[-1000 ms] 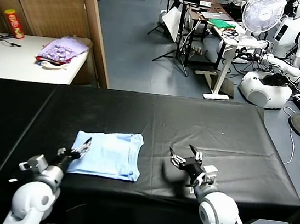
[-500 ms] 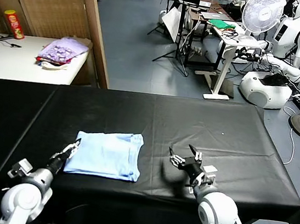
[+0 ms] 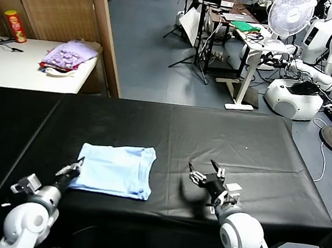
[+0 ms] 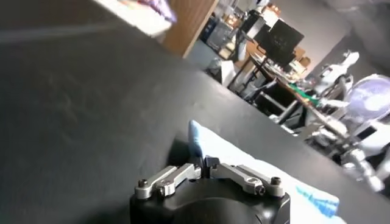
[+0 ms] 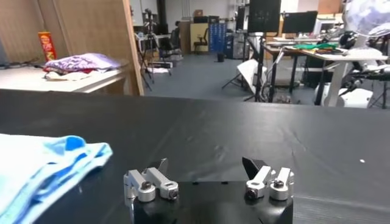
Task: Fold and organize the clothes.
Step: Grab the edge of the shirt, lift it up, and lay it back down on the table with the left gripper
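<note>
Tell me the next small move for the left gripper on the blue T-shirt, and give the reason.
Probably lift the T-shirt edge up and to the left, as the left gripper has closed on it. The shirt already lies folded into a compact rectangle on the black table, and the right gripper waits open beside it, apart from the fabric.

Folded T-shirt on black table

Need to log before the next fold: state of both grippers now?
Left gripper: shut, holding the near left corner of the light-blue T-shirt.
Right gripper: open, empty, over the black tablecloth right of the shirt.
</note>
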Controlling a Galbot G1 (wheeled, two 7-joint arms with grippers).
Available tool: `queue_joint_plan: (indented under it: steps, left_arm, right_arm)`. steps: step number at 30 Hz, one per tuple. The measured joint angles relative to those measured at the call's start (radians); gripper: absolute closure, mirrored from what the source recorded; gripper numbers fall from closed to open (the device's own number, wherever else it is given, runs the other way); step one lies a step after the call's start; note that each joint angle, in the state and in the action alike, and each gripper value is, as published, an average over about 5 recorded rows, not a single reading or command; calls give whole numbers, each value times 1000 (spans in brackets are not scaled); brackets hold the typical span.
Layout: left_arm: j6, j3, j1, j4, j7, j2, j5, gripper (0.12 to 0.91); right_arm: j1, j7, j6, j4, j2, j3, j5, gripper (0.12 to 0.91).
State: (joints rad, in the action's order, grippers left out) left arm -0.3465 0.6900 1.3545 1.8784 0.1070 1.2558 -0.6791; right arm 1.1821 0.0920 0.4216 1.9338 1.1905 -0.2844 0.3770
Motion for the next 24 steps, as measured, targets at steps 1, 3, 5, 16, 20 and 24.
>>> queue_joint_plan:
  steps: [1,3,5,16,20,24]
  left_arm:
    - [7,1,-2,1,-1,-6,61,888]
    - [23,7,-3,-1,-3,-19,185,888]
    - [43,16,-3,-6,-6,-38,315,888]
    - [78,110,24,14,0,-214,784,888]
    - [48,110,36,82,0,-241,771,888]
    - [5,48,20,165,3,-224,645,888]
  right_arm:
    - [0,1,1,1,0,-2,-1,227]
    - [1,2,1,3,0,-5,-2,227]
    - [2,2,2,5,0,-7,-2,227]
    - [-1,3,4,6,2,-6,-1,227]
    - [7,3,4,6,3,-7,-1,227]
    - [18,3,4,10,-2,-14,-4,227]
